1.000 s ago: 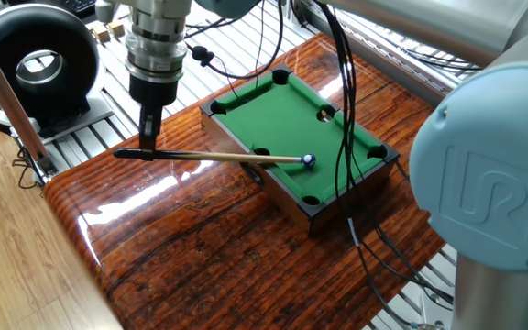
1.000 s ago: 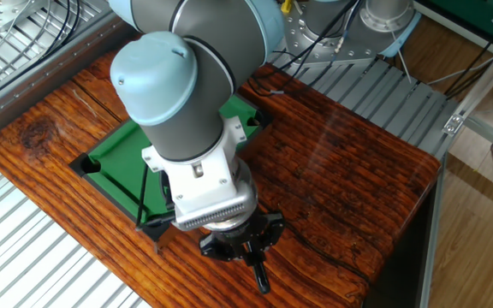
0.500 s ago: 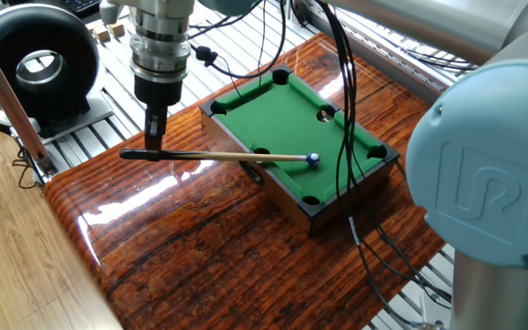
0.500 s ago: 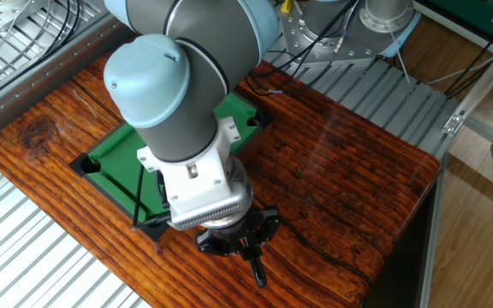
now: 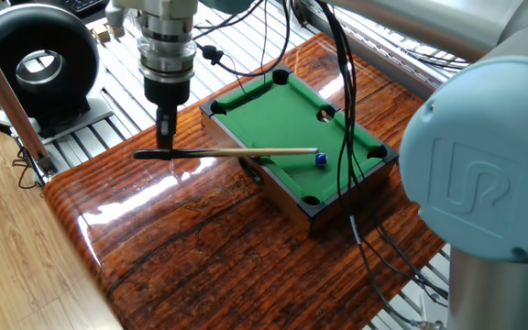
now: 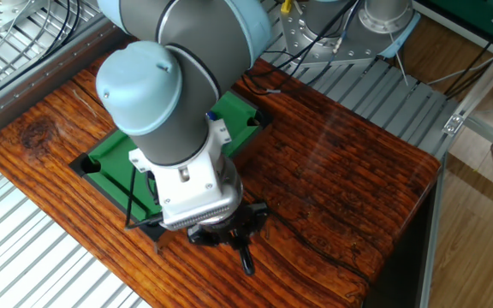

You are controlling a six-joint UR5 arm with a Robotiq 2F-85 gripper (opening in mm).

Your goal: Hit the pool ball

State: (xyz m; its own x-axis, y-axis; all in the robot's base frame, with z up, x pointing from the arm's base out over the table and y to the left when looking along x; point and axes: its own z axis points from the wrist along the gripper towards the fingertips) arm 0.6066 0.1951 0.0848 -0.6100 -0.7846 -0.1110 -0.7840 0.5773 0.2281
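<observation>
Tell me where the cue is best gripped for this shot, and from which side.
Grip the cue at its dark butt end, coming straight down from above, as the hand holds it now. The stick lies roughly level and points at the pool ball, so a grip at the far end leaves the pale shaft free to reach over the pool table's rail.

- The pool table (image 5: 287, 110) sits on the wooden tabletop (image 5: 209, 238), toward its 1 o'clock side.
- The pool ball (image 5: 320, 159) lies on the felt near the 5 o'clock pocket (image 5: 311, 199).
- The cue (image 5: 236, 152) reaches in from 9 o'clock, its tip just beside the ball.
- The gripper (image 5: 166, 147) stands over the cue's butt, at 9 o'clock of the pool table.
</observation>
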